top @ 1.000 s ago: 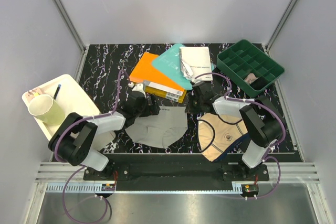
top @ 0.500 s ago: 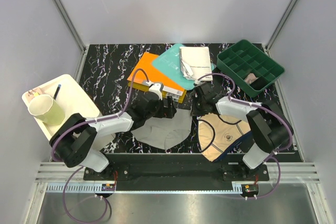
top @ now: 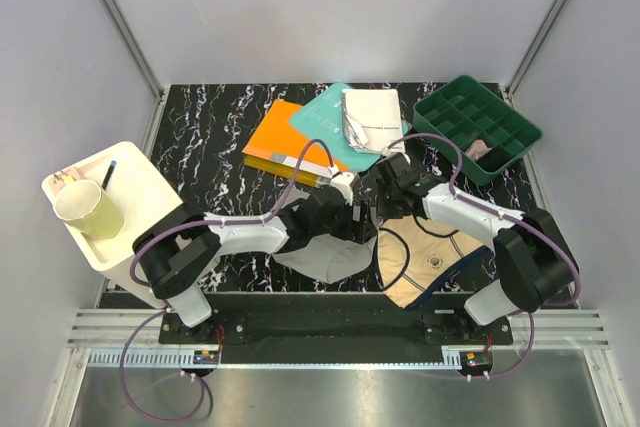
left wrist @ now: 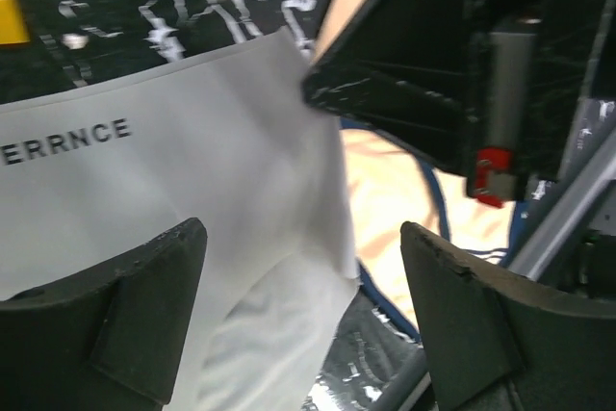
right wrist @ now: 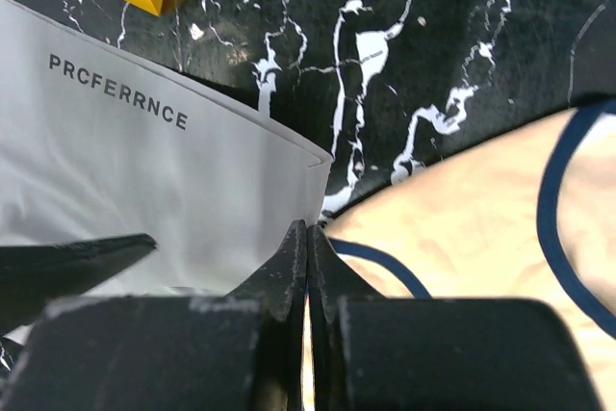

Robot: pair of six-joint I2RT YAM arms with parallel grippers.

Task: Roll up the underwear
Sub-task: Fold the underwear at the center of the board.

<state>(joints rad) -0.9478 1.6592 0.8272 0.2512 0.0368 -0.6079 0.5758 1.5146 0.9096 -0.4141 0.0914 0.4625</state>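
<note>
The light grey underwear (top: 322,255) lies mostly spread out at the front middle; its lettered waistband shows in the left wrist view (left wrist: 144,170) and the right wrist view (right wrist: 125,180). The beige underwear with navy edging (top: 425,259) lies flat just to its right, and shows in the right wrist view (right wrist: 481,228). My left gripper (top: 350,217) reaches far right and is open over the grey fabric's right edge (left wrist: 300,238), nothing between its fingers. My right gripper (top: 378,205) is shut, its tips (right wrist: 308,228) pinching the grey underwear's right side edge just below the waistband corner.
An orange book (top: 285,142), a teal book (top: 325,122) and a white booklet (top: 370,117) lie behind. A green divided tray (top: 478,127) stands back right. A white tray (top: 140,187) with a paper cup (top: 88,209) is on the left. The two grippers are close together.
My left gripper has swept right from the grey underwear's left side to its right edge, and the fabric has been drawn to the right. My right gripper has shifted only slightly.
</note>
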